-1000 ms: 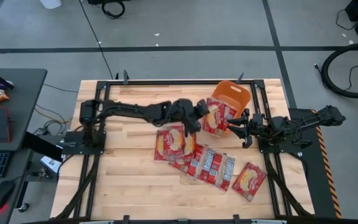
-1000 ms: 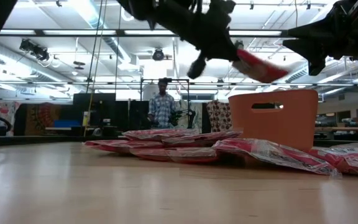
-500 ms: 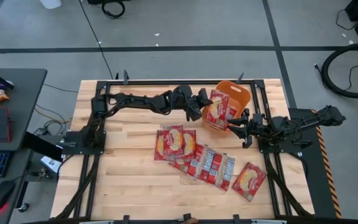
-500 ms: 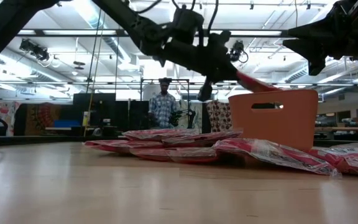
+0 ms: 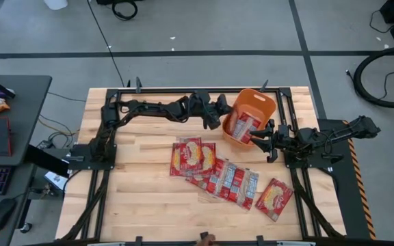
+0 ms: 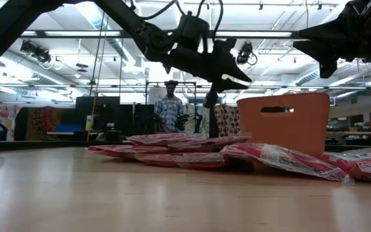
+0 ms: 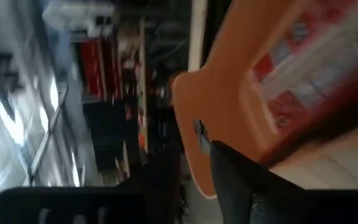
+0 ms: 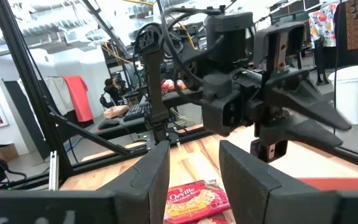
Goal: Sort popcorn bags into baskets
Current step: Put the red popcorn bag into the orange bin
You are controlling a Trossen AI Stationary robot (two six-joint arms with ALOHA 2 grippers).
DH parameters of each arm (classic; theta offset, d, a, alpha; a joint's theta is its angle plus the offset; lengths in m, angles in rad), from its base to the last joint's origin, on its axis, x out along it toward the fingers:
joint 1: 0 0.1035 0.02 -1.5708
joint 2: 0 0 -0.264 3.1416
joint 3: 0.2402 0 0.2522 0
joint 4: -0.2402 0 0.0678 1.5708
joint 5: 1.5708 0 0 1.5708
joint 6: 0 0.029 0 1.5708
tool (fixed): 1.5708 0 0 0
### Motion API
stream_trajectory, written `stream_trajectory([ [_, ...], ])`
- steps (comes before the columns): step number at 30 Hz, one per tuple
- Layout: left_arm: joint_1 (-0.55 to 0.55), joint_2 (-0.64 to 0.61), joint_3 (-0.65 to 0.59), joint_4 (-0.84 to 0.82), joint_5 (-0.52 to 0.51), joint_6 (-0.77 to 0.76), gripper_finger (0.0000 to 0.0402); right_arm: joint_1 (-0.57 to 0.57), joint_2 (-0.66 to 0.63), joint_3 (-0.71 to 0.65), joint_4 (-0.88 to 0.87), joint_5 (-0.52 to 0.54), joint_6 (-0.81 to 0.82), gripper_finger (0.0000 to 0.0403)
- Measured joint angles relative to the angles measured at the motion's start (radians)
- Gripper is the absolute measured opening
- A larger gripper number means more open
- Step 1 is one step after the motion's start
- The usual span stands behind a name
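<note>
the left tool [image 5: 221,115] hangs just left of the orange basket [image 5: 260,102] at the table's far side, fingers parted and holding nothing, likely because a popcorn bag [image 5: 243,127] now lies inside the basket. the right tool [image 5: 260,134] waits open and empty at the basket's near right corner. the other bags [image 5: 217,175] lie spread mid-table, nearer than the basket, leaving bare table [image 5: 135,198] to the left for reaching in.
</note>
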Motion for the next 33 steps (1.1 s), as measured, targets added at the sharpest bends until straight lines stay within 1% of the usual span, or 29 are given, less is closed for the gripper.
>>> stream_trajectory([
  [3, -0.039, -0.021, 0.0, 0.009, -0.147, -0.136, 0.0104, 0.0, 0.0, 0.0, 0.0, 0.0, 0.0, 0.0144],
  [5, -0.072, -0.047, 0.0, -0.021, -0.236, -0.207, 0.0103, 0.0, 0.0, 0.0, 0.0, 0.0, 0.0, 0.0144],
  [7, -0.11, -0.079, 0.0, -0.103, -0.303, -0.256, 0.0099, 0.0, 0.0, 0.0, 0.0, 0.0, 0.0, 0.0144],
  [9, -0.151, -0.107, 0.001, -0.192, -0.338, -0.307, 0.0093, 0.0, 0.0, 0.0, 0.0, 0.0, 0.0, 0.0144],
  [11, -0.196, -0.134, 0.0, -0.288, -0.359, -0.388, 0.0088, 0.0, 0.0, 0.0, 0.0, -0.001, 0.0, 0.0144],
  [14, -0.26, -0.174, 0.003, -0.465, -0.375, -0.567, 0.0081, 0.0, 0.0, 0.0, 0.0, -0.001, 0.0, 0.0144],
  [15, -0.28, -0.184, 0.002, -0.542, -0.374, -0.639, 0.0079, 0.0, 0.0, 0.0, 0.0, 0.0, 0.0, 0.0144],
  [17, -0.318, -0.187, 0.003, -0.633, -0.374, -0.792, 0.0077, 0.0, 0.0, 0.0, 0.0, 0.0, 0.0, 0.0144],
  [19, -0.346, -0.191, 0.0, -0.767, -0.374, -0.954, 0.0076, 0.0, 0.0, 0.0, 0.001, 0.0, 0.0, 0.0144],
  [25, -0.422, -0.182, 0.0, -1.002, -0.385, -1.411, 0.0077, 0.0, 0.005, 0.0, 0.004, -0.001, 0.0, 0.0144],
  [28, -0.476, -0.178, 0.0, -1.095, -0.424, -1.551, 0.0092, 0.0, 0.006, 0.0, 0.004, -0.001, 0.0, 0.0144],
  [31, -0.543, -0.178, 0.0, -1.158, -0.484, -1.636, 0.0122, 0.0, 0.006, 0.0, 0.004, -0.001, 0.0, 0.0144],
  [33, -0.581, -0.178, 0.0, -1.173, -0.501, -1.693, 0.0147, 0.0, 0.006, 0.0, 0.004, -0.001, 0.0, 0.0144],
])
